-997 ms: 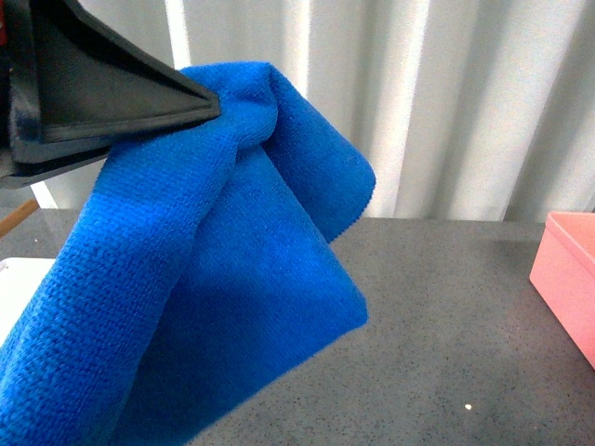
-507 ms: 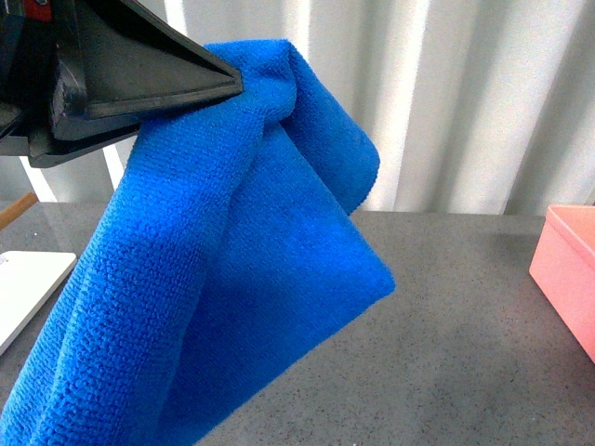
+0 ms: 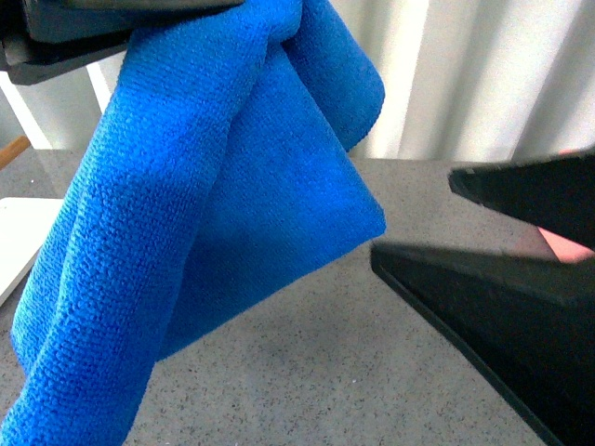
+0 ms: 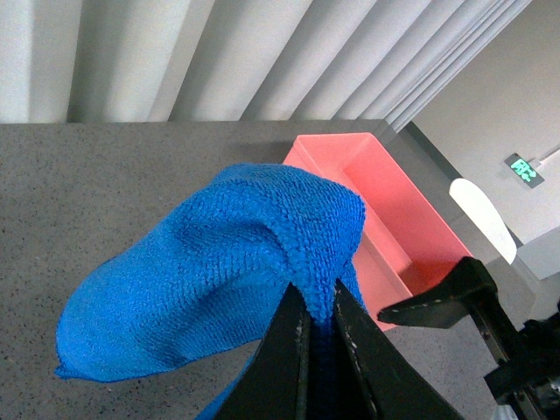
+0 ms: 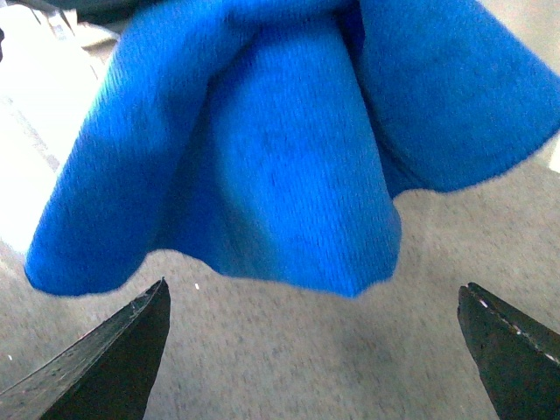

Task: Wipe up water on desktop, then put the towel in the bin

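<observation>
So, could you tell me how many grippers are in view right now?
2. The left gripper is high on the front view's left, shut on the towel; the right gripper is lower right, open.

We see a backdrop of tall white vertical pleats (image 3: 465, 74), curtain or ribbed panel we cannot tell, banded with light and shadow. At nine o'clock in the front view lies a flat white board (image 3: 17, 242), with a thin brown wooden strip (image 3: 11, 150) above it. At three o'clock in the left wrist view, a small green lit sign (image 4: 522, 168) sits on a plain grey wall (image 4: 490, 79).
</observation>
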### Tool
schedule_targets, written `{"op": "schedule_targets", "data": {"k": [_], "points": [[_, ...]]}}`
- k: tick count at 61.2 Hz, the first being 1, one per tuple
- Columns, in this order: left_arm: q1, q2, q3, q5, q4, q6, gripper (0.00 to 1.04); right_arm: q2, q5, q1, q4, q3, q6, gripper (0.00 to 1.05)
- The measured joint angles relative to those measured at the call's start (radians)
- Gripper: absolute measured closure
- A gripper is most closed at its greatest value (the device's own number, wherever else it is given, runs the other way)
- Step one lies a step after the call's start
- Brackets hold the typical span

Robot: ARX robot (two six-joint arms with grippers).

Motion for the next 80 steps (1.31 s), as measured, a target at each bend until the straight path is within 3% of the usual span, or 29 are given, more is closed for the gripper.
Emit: {"op": "schedule_targets", "data": {"k": [5,16,28,56,80], "points": [[0.000,0.000,0.000,-0.001,0.000,-0.001,1.01,0.071,-0.067,0.036,0.125,0.037,0.101,0.07],[-0.002,0.000,0.000,0.000,0.000,-0.002,1.01,0.192,-0.095,0.100,0.210,0.123,0.200,0.07],[-0.001,0.000,0.000,-0.002,0.000,-0.002,1.01,0.336,-0.060,0.141,0.251,0.222,0.250,0.07],[-0.001,0.001,0.000,-0.011,0.000,-0.002,1.01,0.507,-0.080,0.183,0.297,0.381,0.325,0.07],[0.001,0.001,0.000,-0.015,0.000,-0.002,1.01,0.574,-0.089,0.190,0.276,0.464,0.358,0.61]]}}
